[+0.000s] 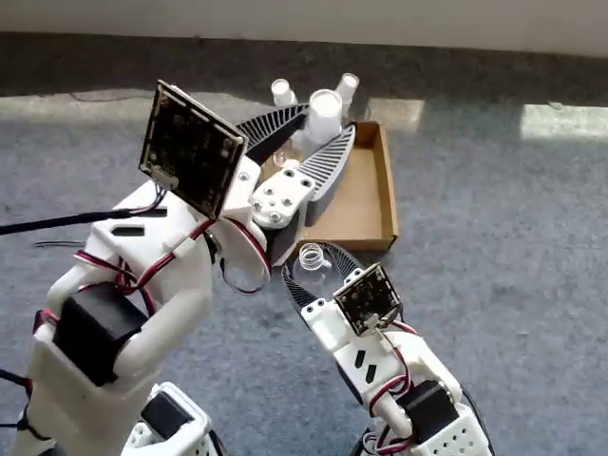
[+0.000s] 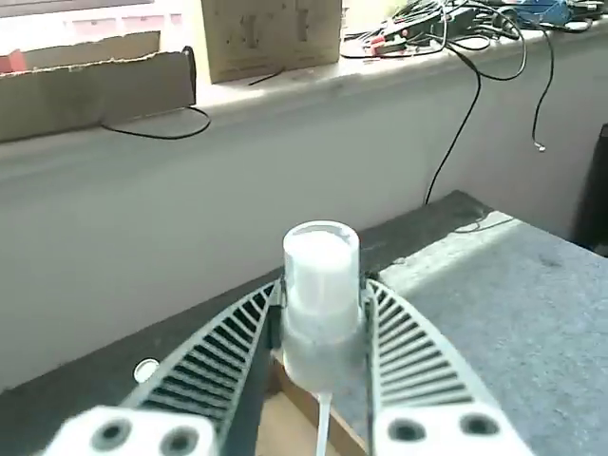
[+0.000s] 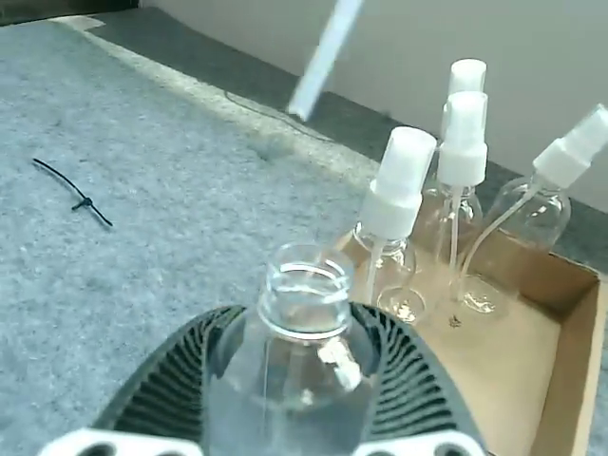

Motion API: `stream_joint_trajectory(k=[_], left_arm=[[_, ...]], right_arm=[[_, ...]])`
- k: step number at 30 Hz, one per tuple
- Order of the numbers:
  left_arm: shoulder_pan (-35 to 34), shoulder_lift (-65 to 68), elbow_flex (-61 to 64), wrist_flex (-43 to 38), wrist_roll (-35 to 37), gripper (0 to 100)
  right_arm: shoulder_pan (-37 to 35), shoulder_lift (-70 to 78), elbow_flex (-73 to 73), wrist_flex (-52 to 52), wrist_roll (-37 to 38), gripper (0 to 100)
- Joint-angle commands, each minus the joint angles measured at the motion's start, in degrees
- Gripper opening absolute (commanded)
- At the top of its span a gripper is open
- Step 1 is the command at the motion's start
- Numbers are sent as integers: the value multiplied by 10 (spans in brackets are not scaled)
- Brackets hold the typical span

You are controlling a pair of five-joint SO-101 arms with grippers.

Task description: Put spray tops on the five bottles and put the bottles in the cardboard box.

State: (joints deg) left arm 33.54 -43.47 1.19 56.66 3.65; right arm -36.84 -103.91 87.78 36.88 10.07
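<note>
Bottles (image 3: pixel 446 214): four capped in cardboard box (image 3: pixel 581 351); one uncapped in right gripper (image 3: pixel 294 332).

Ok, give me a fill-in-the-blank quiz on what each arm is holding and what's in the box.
1. The left pincer is shut on a ____.
2. The open bottle in the right pincer has ____ top on its neck.
3. ____ topped bottles stand in the cardboard box.

Missing words: spray top; no; four.
</note>
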Motion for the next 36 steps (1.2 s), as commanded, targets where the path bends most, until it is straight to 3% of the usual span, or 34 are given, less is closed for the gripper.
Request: stream_joint_trajectory(k=[1,18,23,28,36], left_arm=[[23,-10,56,-58,1,4],[22,-15,158,-56,1,4],[22,-58,161,-9,0,4],[-1,-68,187,-7,0,4],[-5,-73,253,-7,-3,5]], right_arm=[[-2,-2,-7,-12,-4,3],[0,-2,-8,-13,-4,3],[39,-12,-12,-15,-5,3],[41,-15,-27,-14,-69,3],[42,-15,-27,-14,-67,3]])
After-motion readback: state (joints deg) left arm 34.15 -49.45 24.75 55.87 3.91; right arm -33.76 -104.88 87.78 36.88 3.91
